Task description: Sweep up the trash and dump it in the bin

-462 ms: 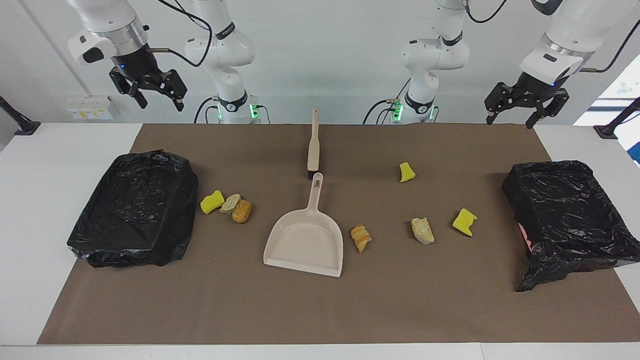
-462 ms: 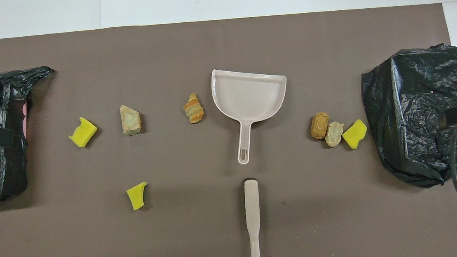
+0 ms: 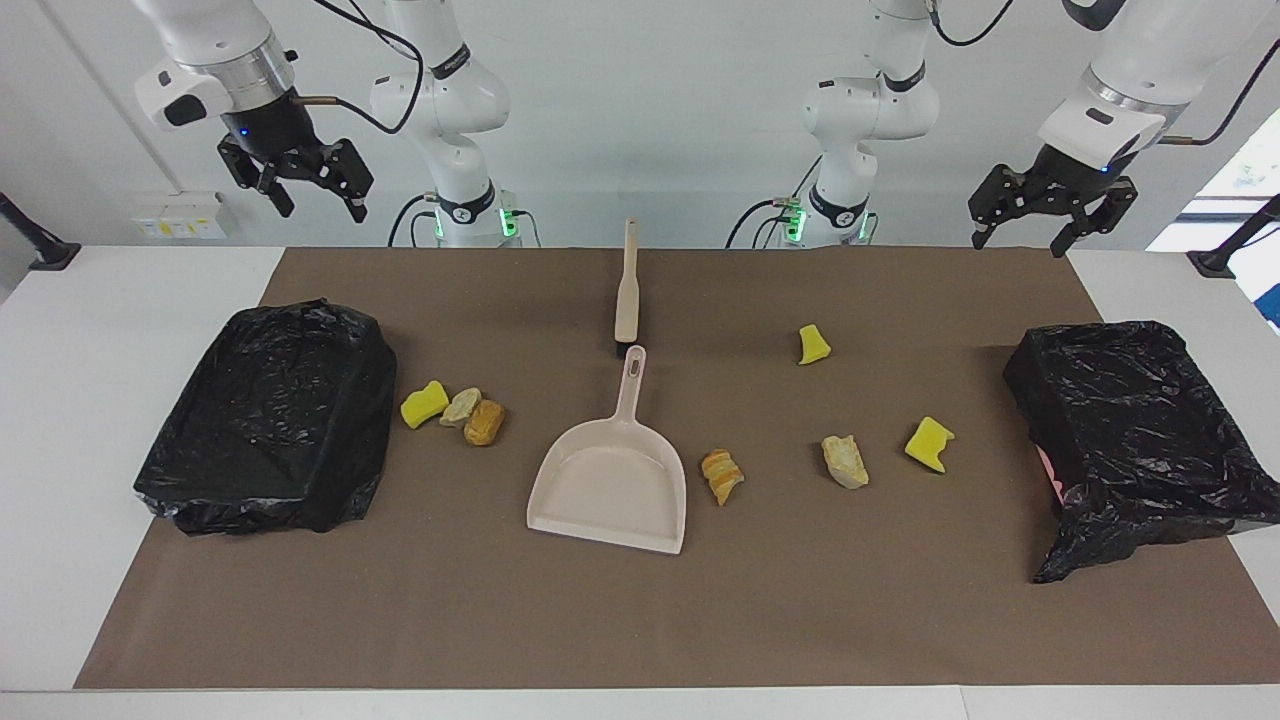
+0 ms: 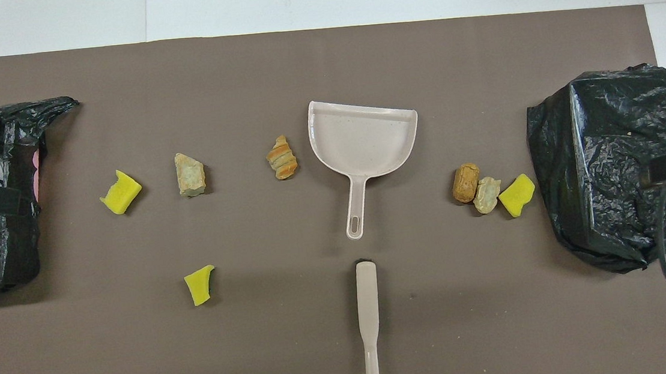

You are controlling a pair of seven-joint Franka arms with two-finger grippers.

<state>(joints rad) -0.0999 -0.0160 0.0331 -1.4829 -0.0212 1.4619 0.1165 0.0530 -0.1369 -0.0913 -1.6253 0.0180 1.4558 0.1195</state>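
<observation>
Mid-mat, tools: the beige dustpan (image 3: 610,490) lay flat at the middle of the brown mat (image 3: 640,620), its mouth pointing away from the robots; the brush (image 3: 627,290) lay just nearer the robots, almost end to end with the pan's handle but apart from it.
Long axis: pan and brush both ran straight from the robots' side outward, so either handle would have met a gripper coming down from the robots' end.
Right gripper: the right gripper (image 3: 312,190) hung high over the table's back edge, above the black-lined bin (image 3: 270,420) at its own end, jaws spread wide, nothing in them.
Left gripper: the left gripper (image 3: 1025,228) hung likewise above the second black-lined bin (image 3: 1140,430), jaws wide and empty.
Nearer arm: neither, I judged; both tools sat about midway between the two.
Trash, right arm's end: a yellow sponge chunk (image 3: 424,403), a pale rock-like bit (image 3: 461,406) and a brown bread-like piece (image 3: 484,422) huddled touching, just beside that bin.
Trash, left arm's end: a striped bread-like piece (image 3: 721,476) just beside the pan, a second rock-like bit (image 3: 845,461), and two more sponge chunks (image 3: 928,444) (image 3: 814,345), well apart.
Open room: plenty of bare mat in front of the pan's mouth.
Edges: both bins sat at the mat's ends, liner draping loosely.
</observation>
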